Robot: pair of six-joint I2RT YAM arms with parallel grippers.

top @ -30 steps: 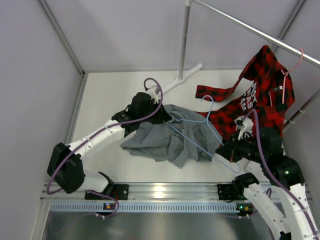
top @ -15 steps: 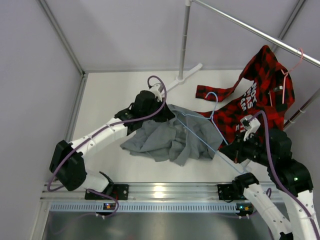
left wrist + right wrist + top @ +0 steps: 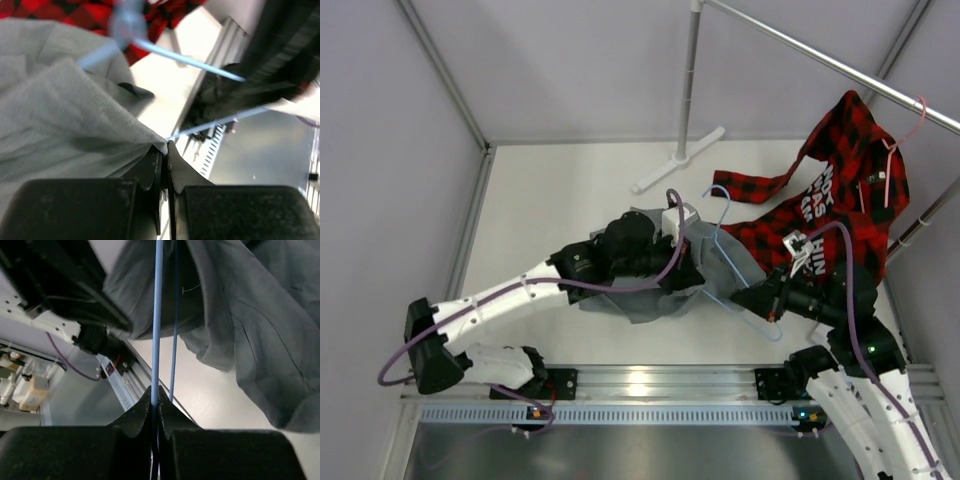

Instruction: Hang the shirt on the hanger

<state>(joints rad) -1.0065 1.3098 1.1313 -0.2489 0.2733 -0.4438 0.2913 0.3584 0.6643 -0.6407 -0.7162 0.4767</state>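
Smooth white table (image 3: 550, 190), boxed in by pale grey panels. Over its far right, a bright metal clothes rack (image 3: 689, 80): round upright pole, slim slanting rail. Draped from that rail down to the tabletop, a red-and-black plaid shirt (image 3: 850, 170) with white lettering, on a pink hanger (image 3: 887, 165). At mid-table, the grey shirt (image 3: 720, 255): soft, thin, matte, creased into loose folds, bunched and largely hidden beneath the white left arm (image 3: 520, 295). Laid against its cloth, the light-blue hanger (image 3: 158, 315): thin stiff wire, hook curled at the far end, straight bars running toward the near right. On a peaked fold of the grey fabric, the left gripper (image 3: 163, 147), black fingers pinched closed. On one blue wire bar, the right gripper (image 3: 155, 399), clamped tight, the second bar just beside, grey cloth hanging alongside.
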